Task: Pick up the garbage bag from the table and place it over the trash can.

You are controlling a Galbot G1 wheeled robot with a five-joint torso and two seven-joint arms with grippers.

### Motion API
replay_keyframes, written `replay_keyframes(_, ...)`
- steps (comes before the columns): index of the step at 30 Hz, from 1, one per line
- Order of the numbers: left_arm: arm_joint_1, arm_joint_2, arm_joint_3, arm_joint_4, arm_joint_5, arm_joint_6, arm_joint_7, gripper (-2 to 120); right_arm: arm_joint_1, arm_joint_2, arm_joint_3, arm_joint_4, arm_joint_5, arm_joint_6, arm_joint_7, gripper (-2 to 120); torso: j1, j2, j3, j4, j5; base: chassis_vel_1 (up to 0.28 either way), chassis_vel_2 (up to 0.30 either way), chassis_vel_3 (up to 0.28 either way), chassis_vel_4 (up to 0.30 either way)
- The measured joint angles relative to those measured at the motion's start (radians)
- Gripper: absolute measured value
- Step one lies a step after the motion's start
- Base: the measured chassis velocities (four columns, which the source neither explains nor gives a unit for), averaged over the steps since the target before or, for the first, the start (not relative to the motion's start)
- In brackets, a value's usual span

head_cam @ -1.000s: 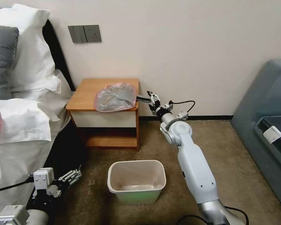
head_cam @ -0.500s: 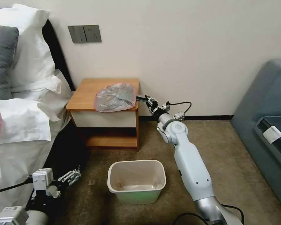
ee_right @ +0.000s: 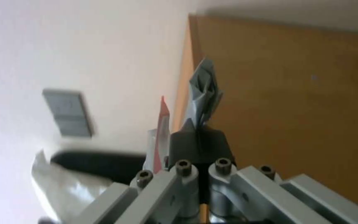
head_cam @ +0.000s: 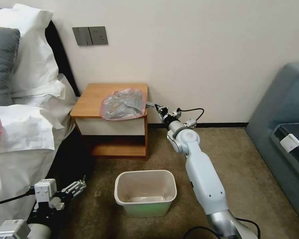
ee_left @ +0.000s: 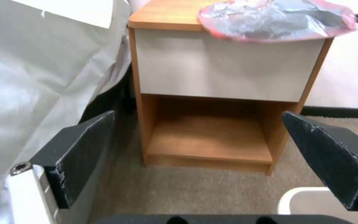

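The bag [head_cam: 123,103] is clenched at its edge by the right tool [head_cam: 151,105]; it must next be lifted off the desk [head_cam: 89,99]. The left tool [ee_left: 212,161] is held released near the floor.

Crinkled grey, pink-edged garbage bag [head_cam: 124,103] lies on the table [head_cam: 89,99]; trash can [head_cam: 145,193] stands on the floor.

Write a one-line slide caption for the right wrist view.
Right gripper pinches the garbage bag at the table edge.

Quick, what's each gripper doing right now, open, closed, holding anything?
Left gripper: open, holding nothing, low beside the bed.
Right gripper: closed on the edge of the garbage bag at the table.
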Motion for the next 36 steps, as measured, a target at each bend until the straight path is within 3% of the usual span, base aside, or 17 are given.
replay_keyframes(3,-0.008,0.005,0.004,0.0,0.001,0.0,0.0,100,-0.114,-0.073,-0.057,0.19,-0.008,0.02,0.081,0,0.0,0.0,0.0,-0.0001,-0.0002,0.0,0.0,0.0,0.0)
replay_keyframes(5,-0.01,0.007,0.005,0.0,0.001,0.0,0.001,100,-0.137,-0.091,-0.067,0.233,-0.01,0.024,0.098,0,0.0,0.0,0.0,0.0,0.0001,0.0,0.0,0.0,0.0)
replay_keyframes(9,-0.018,0.015,0.007,0.0,0.001,-0.001,0.001,100,-0.248,-0.195,-0.097,0.438,0.006,0.031,0.183,0,0.0,0.0,0.0,-0.0001,0.0,0.0,0.0,0.0,0.0)
replay_keyframes(17,-0.028,0.016,0.012,0.0,0.003,-0.003,0.001,100,-0.433,-0.333,-0.141,0.63,-0.03,0.007,0.21,0,0.0,0.0,0.0,-0.0001,0.0,0.0,0.0,0.0,0.0)
replay_keyframes(24,-0.036,0.012,0.014,0.0,0.004,-0.009,0.001,100,-0.579,-0.406,-0.179,0.705,-0.138,-0.001,0.19,0,0.0,0.0,0.0,-0.0001,-0.0001,0.0,0.0,0.0,0.0)
replay_keyframes(33,-0.052,0.004,0.023,0.0,0.008,-0.02,-0.001,100,-0.643,-0.452,-0.168,0.698,-0.144,-0.034,0.211,0,0.0,0.0,0.0,0.0,-0.0001,0.0,0.0,0.0,0.0)
replay_keyframes(36,-0.057,0.004,0.025,0.0,0.01,-0.022,-0.002,100,-0.643,-0.452,-0.172,0.685,-0.143,-0.042,0.237,9,0.0,0.0,0.0,0.0,-0.0001,0.0,0.0,0.0,0.0)
